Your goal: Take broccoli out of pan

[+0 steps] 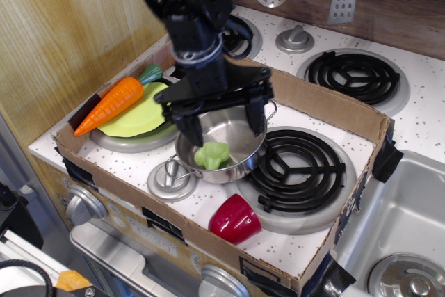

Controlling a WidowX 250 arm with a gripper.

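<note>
One broccoli (212, 155) sits in the pan (240, 130), at its front wall. Your claw (224, 124) hangs wide above the pan, holding nothing. Judged light, stiff, slick plastic: pinch the bumpy crown's sides, not the stalk.

The broccoli (212, 154) lies in the steel pan (240, 161), near its front left wall. The black gripper (224, 124) hangs above, jaws spread wide across the pan.
</note>
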